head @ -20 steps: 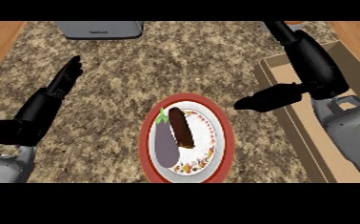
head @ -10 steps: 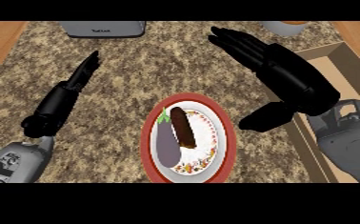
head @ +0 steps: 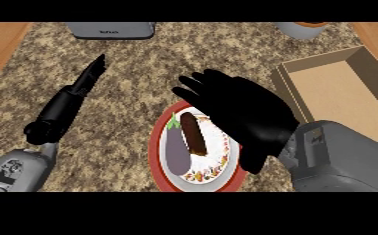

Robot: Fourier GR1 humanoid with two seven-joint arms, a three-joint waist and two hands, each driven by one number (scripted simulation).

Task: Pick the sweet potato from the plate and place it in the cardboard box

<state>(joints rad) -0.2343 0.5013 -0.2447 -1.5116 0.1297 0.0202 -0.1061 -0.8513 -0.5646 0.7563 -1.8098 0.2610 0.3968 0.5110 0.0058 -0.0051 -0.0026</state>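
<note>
A brown sweet potato (head: 194, 133) lies on a red-rimmed plate (head: 159, 160) next to a purple eggplant (head: 176, 149). My right hand (head: 244, 110) hovers open over the plate's right side, its fingers spread toward the upper left and just above the sweet potato; it holds nothing. The open cardboard box (head: 331, 90) stands to the right of the plate, partly behind my right forearm. My left hand (head: 70, 101) rests open at the left, fingers straight and pointing up.
A grey appliance (head: 111, 29) stands at the back edge, left of centre. A pale cup (head: 303, 29) sits at the back right. Wooden surfaces border the granite counter at both top corners.
My right hand has swung left from over the box side and now sits over the plate. The left hand has shifted slightly. The sweet potato has not moved.
</note>
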